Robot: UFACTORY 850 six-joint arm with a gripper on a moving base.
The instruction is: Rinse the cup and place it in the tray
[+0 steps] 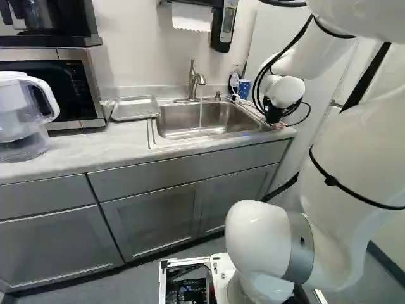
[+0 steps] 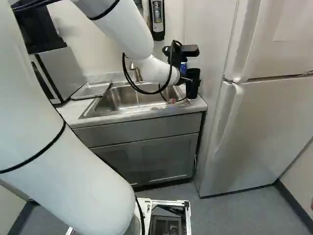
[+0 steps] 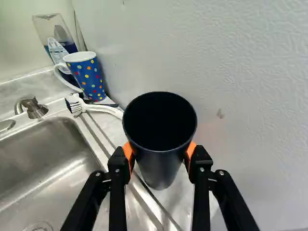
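— Black cup (image 3: 160, 171): where and how held?
— At the sink's (image 1: 209, 130) end beside the white panel, mouth up. The gripper (image 3: 159, 155) is closed on it, fingers a cup's width apart, one orange pad against each side.
— Reason for that grip?
— Judgement: a side hold leaves the mouth free for water and keeps the base clear for setting down. Whether the base touches the counter: cannot tell.
— Water?
— A thin stream falls from the faucet (image 1: 193, 81) into the sink, well apart from the cup. Next, probably: carry the cup under it, clearing the spout, then on to the tray (image 1: 135, 107) across the basin.
— Contents?
— Cup: interior dark, undetermined. Dotted mug (image 3: 87, 76): upright in the corner, inside hidden. Clear bottle (image 3: 57, 36): blue liquid low down, stood behind the mug. Brush (image 3: 98, 109): laid by the rim, presumably handy for washing.
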